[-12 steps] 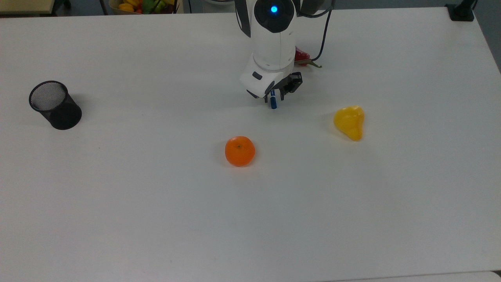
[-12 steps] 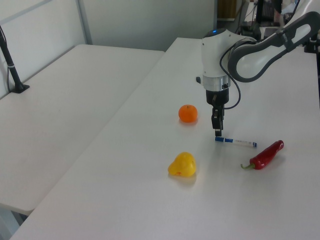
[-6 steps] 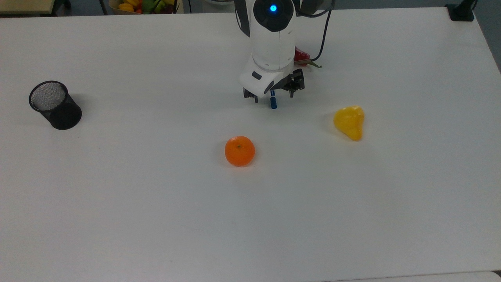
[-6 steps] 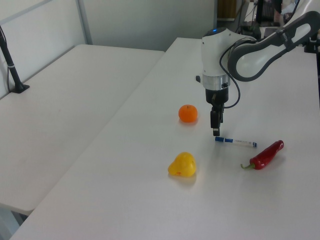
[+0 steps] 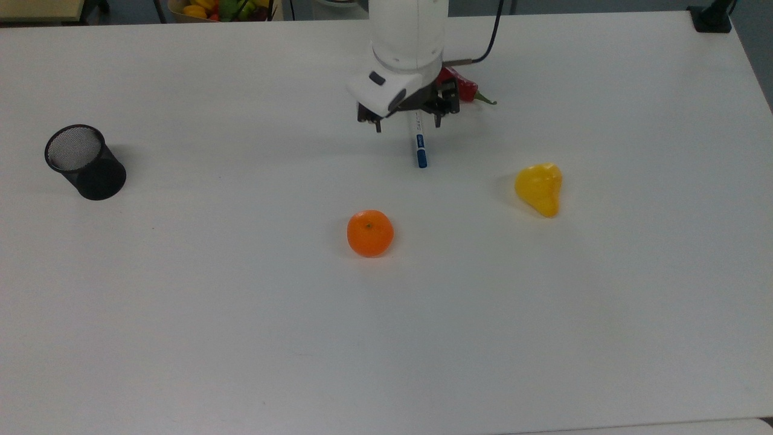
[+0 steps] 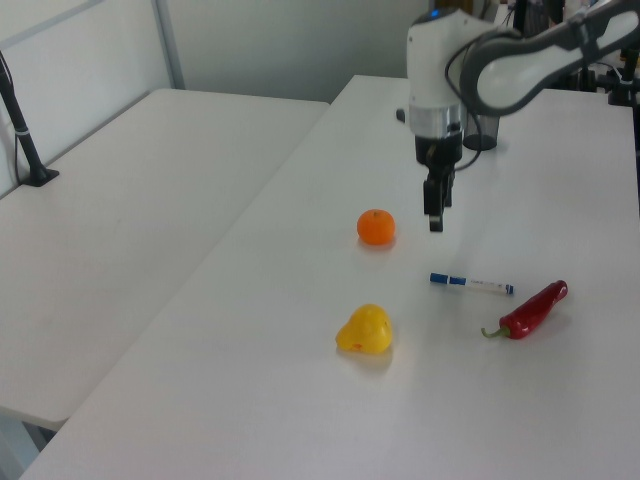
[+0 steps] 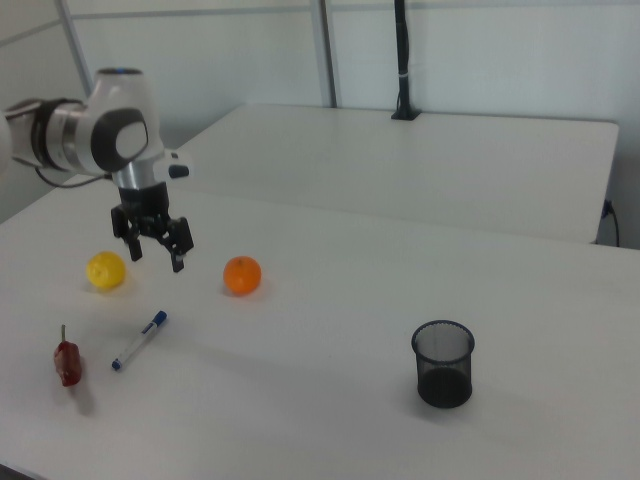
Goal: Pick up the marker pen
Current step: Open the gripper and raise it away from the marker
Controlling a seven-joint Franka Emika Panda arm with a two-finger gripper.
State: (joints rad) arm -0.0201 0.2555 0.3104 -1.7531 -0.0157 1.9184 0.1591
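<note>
The marker pen [image 5: 419,142] lies flat on the white table [image 5: 241,338], white-bodied with its blue cap toward the top view's bottom. It also lies between the orange and the chili in the left view [image 6: 472,284] and in the right view [image 7: 139,340]. My gripper [image 5: 406,122] hangs open above the pen's white end, well off the table, with nothing between its fingers. The left view has the gripper [image 6: 435,215] high over the pen, and in the right view its jaws [image 7: 158,252] stand spread apart.
An orange [image 5: 370,233] sits mid-table and a yellow pear-shaped fruit [image 5: 539,188] to the top view's right. A red chili [image 5: 462,87] lies just behind the arm. A black mesh cup [image 5: 84,162] stands far at the top view's left.
My gripper has risen from just above the pen's cap, turned and spread its fingers, and drawn back toward the pen's white end. The pen has not moved.
</note>
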